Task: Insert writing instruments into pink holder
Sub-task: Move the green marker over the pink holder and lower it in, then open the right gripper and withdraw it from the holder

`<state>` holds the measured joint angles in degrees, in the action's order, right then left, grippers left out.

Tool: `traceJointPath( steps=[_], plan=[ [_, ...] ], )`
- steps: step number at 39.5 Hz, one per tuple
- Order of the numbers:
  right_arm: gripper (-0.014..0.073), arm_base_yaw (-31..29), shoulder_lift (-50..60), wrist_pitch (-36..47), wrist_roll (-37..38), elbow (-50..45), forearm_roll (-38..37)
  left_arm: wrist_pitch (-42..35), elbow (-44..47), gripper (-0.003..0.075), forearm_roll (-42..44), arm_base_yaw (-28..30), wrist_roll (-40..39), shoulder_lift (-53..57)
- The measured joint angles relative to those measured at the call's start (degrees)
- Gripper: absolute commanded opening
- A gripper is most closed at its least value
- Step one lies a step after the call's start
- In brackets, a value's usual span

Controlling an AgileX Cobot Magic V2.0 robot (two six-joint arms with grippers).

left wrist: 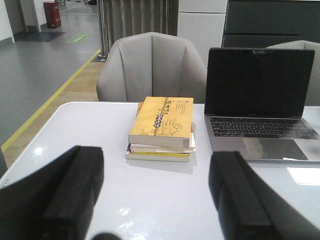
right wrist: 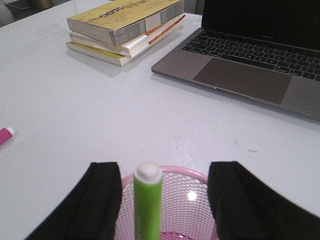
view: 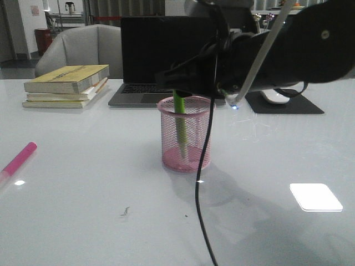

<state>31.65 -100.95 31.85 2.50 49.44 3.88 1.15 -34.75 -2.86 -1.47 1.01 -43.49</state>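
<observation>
The pink holder [view: 184, 136] stands mid-table, and the green marker [view: 181, 124] leans inside it with its pale end up. In the right wrist view the green marker [right wrist: 147, 200] rises from the pink holder [right wrist: 187, 200] between my right gripper's fingers. My right gripper [view: 186, 91] hovers just over the rim, open [right wrist: 165, 200], its fingers clear of the marker. The magenta marker [view: 19, 158] lies flat near the table's left edge, and its tip [right wrist: 5, 135] shows in the right wrist view. My left gripper [left wrist: 157, 200] is open over bare table, holding nothing.
A stack of yellow books [view: 66, 86] lies at the back left, with an open laptop [view: 150, 61] behind the holder. A mouse on a dark pad [view: 277, 100] is at the back right. My right arm's black cable [view: 202, 210] hangs in front of the holder.
</observation>
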Motion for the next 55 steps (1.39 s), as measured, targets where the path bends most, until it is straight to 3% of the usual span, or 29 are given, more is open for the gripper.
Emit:
traceJointPath(
  steps=[15, 28, 39, 55],
  plan=[
    [0.0498, -5.36, 20.14, -22.67, -6.7, -0.32, 0.0, 0.0, 0.0, 0.051, 0.0, 0.0, 0.0, 0.0],
    [0.0498, -19.83, 33.98, -46.08, -7.87, -0.54, -2.33, 0.0, 0.0, 0.051, 0.0, 0.0, 0.0, 0.0],
    [0.0498, -33.21, 40.91, -55.82, -7.91, -3.74, -4.19, 0.0, 0.0, 0.051, 0.0, 0.0, 0.0, 0.0],
    [0.0498, -34.39, 52.47, -51.34, -7.91, -19.72, -4.27, 0.0, 0.0, 0.051, 0.0, 0.0, 0.0, 0.0]
  ],
)
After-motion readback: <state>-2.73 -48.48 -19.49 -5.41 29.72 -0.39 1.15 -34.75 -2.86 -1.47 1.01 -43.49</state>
